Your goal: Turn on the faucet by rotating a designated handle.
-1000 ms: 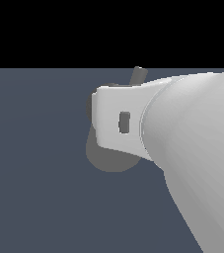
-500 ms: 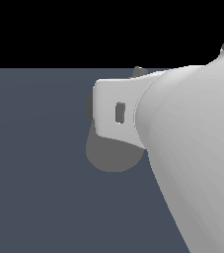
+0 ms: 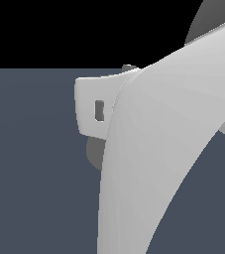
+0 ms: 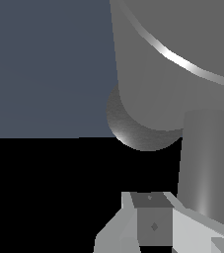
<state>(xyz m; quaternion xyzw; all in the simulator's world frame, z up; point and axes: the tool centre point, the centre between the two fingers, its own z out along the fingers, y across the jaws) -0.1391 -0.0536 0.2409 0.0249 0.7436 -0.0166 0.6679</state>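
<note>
In the wrist view the faucet point(image 4: 168, 59) fills the upper right and right side of the frame, a thick matte grey cylinder over a darker rounded base point(image 4: 133, 131). A narrower shiny grey shaft, apparently the handle point(image 4: 205, 163), runs along one side of my fingers. My gripper point(image 4: 153, 212) sits close under the base and right beside this shaft; its fingers show no gap and hold nothing. In the exterior view the white hand point(image 3: 91, 109) covers most of the faucet point(image 3: 94, 154). Only a grey sliver and a small dark tip point(image 3: 129, 67) show.
My white arm point(image 3: 158, 163) fills the middle and the exterior view's right, hiding what lies behind it. A flat dark blue-grey floor point(image 3: 29, 188) spreads across the exterior view's left. A dark grey arm part point(image 3: 208, 20) shows at the top.
In the exterior view the hand has shifted a little left and the arm has swung in to fill more of the frame. Less of the faucet and its dark rod shows.
</note>
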